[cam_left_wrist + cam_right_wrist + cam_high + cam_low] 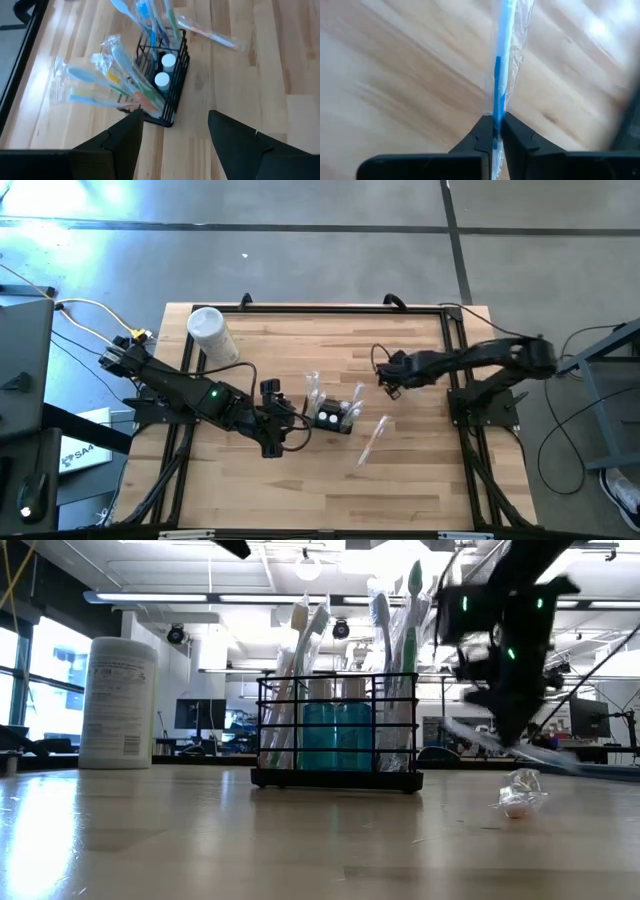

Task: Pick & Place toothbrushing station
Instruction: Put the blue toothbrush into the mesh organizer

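While you watch from above: the toothbrushing station (pixel 330 418) stands near the middle of the tabletop (pixel 420 480).
Station contents: wrapped toothbrushes (pixel 115 75) stick up and lean out of the black wire holder, and two white-capped tubes (pixel 164 70) stand inside it.
Your right fingers: the right gripper (pixel 495 131) is clamped on a blue wrapped toothbrush (pixel 502 55), held above the tabletop, apart from the station.
Your left fingers: the left gripper (pixel 175 132) stands wide, holding nothing, just beside the station.
Loose item: another wrapped toothbrush (pixel 372 442) lies flat near the station.
Far corner: a white canister (pixel 211 335) stands upright.
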Action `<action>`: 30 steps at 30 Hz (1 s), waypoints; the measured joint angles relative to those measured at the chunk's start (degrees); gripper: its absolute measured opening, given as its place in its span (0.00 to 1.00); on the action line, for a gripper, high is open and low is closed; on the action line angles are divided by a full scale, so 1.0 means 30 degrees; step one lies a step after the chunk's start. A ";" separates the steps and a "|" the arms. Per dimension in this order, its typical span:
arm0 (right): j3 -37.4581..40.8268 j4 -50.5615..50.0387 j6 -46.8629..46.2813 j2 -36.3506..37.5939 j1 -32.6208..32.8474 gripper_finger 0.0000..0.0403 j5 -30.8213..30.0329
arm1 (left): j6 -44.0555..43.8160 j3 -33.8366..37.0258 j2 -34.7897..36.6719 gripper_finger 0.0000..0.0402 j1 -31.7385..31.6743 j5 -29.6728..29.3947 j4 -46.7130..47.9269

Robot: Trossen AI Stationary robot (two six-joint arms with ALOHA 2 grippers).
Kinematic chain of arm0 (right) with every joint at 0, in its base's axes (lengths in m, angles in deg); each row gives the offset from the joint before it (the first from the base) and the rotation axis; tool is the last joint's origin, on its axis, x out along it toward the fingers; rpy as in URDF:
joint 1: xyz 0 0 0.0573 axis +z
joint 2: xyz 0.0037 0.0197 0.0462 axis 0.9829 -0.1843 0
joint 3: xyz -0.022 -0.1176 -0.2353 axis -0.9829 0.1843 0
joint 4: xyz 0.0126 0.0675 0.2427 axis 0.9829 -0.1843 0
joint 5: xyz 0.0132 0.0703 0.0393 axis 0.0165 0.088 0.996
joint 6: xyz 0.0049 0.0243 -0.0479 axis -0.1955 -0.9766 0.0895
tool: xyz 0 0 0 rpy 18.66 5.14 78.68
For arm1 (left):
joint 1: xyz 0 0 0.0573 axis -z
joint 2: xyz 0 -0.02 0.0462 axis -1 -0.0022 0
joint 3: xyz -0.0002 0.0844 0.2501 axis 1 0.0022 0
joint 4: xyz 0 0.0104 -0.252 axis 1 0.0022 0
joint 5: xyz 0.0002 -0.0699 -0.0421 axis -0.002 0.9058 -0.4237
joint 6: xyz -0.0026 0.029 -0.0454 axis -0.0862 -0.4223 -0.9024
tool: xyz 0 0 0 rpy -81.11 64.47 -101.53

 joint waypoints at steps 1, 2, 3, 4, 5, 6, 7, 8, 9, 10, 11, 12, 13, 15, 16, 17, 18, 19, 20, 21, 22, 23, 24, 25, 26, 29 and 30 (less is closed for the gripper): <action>-0.0050 0.0241 -0.0325 0.0676 0.0503 0.04 -0.0347 | -0.0007 0.0000 0.0000 0.55 0.0000 0.0013 0.0009; -0.0085 0.0051 -0.0612 0.1321 0.1073 0.04 -0.0891 | -0.0007 0.0000 0.0000 0.55 0.0000 0.0007 -0.0039; -0.0048 -0.0299 -0.0903 0.1958 0.1619 0.04 -0.1241 | -0.0003 0.0000 0.0000 0.55 0.0000 0.0007 -0.0024; -0.0013 -0.0577 -0.1139 0.2574 0.2178 0.04 -0.1497 | 0.0003 0.0000 0.0000 0.55 0.0000 0.0011 -0.0007; -0.0004 -0.0558 -0.1394 0.3206 0.2756 0.04 -0.1914 | 0.0028 0.0000 0.0000 0.55 -0.0002 0.0015 -0.0022; -0.0027 -0.0465 -0.1587 0.3760 0.3352 0.04 -0.2384 | 0.0080 0.0000 0.0000 0.55 -0.0006 0.0009 -0.0014; -0.0049 -0.0439 -0.1768 0.4299 0.3955 0.04 -0.2860 | 0.0080 0.0000 0.0000 0.55 0.0000 0.0032 -0.0014; -0.0049 -0.0465 -0.1819 0.4812 0.4572 0.04 -0.3343 | 0.0080 0.0000 0.0000 0.55 -0.0007 0.0131 0.0000; -0.0049 -0.0428 -0.1658 0.5293 0.5256 0.04 -0.3771 | 0.0094 0.0000 0.0000 0.55 -0.0007 0.0445 0.0000; -0.0056 -0.0235 -0.1411 0.5706 0.6035 0.04 -0.4213 | 0.0115 0.0000 0.0000 0.55 -0.0007 0.0771 -0.0007; -0.0056 -0.0115 -0.1392 0.6097 0.6842 0.04 -0.4655 | 0.0137 0.0000 0.0000 0.55 -0.0001 0.1007 -0.0025; -0.0056 -0.0035 -0.1384 0.6471 0.7666 0.03 -0.5082 | 0.0138 0.0000 0.0000 0.55 -0.0002 0.1140 -0.0070; -0.0056 0.0128 -0.1352 0.6784 0.8432 0.03 -0.5640 | 0.0138 0.0000 0.0000 0.55 0.0000 0.1277 -0.0095; -0.0167 0.0394 -0.1355 0.7289 0.9976 0.03 -0.6847 | 0.0146 0.0000 0.0000 0.55 0.0000 0.1377 -0.0209; -0.0309 0.0416 -0.1319 0.7430 1.0805 0.03 -0.7589 | 0.0140 0.0000 0.0000 0.55 0.0000 0.1377 -0.0309; -0.0528 0.0454 -0.1158 0.7463 1.1612 0.03 -0.8487 | 0.0148 0.0000 0.0000 0.55 0.0000 0.1377 -0.0418; -0.0796 0.0492 -0.0822 0.7462 1.2369 0.03 -0.9365 | 0.0202 0.0000 0.0009 0.55 -0.0001 0.1378 -0.0544; -0.1135 0.0550 -0.0303 0.7445 1.3142 0.03 -1.0292 | 0.0311 0.0000 0.0075 0.55 -0.0007 0.1384 -0.0660; -0.1439 0.0729 0.0538 0.7353 1.3871 0.03 -1.1153 | 0.0435 0.0000 0.0134 0.55 -0.0007 0.1384 -0.0806; -0.1721 0.0973 0.1605 0.7181 1.4607 0.03 -1.2052 | 0.0567 -0.0006 0.0186 0.55 -0.0007 0.1425 -0.1056; -0.2007 0.1318 0.2875 0.7009 1.5311 0.03 -1.3086 | 0.0636 -0.0028 0.0209 0.55 -0.0007 0.1476 -0.1346; -0.2246 0.1794 0.4210 0.6794 1.5937 0.04 -1.4096 | 0.0641 -0.0029 0.0246 0.55 -0.0007 0.1491 -0.1574; -0.2440 0.2550 0.5659 0.6546 1.6536 0.04 -1.4986 | 0.0645 -0.0029 0.0291 0.55 -0.0007 0.1558 -0.1653; -0.2624 0.3467 0.7107 0.6320 1.7051 0.04 -1.5861 | 0.0639 -0.0029 0.0321 0.55 -0.0010 0.1743 -0.1800; -0.2790 0.4670 0.8557 0.6100 1.7484 0.04 -1.6668 | 0.0614 -0.0029 0.0353 0.55 -0.0015 0.2101 -0.2084; -0.3197 0.9707 1.3734 0.5138 1.8444 0.04 -1.8308 | 0.0629 -0.0029 0.0365 0.55 -0.0015 0.3128 -0.2704; -0.3265 1.1778 1.5914 0.4701 1.8680 0.04 -1.8847 | 0.0682 -0.0029 0.0357 0.55 -0.0015 0.3588 -0.3059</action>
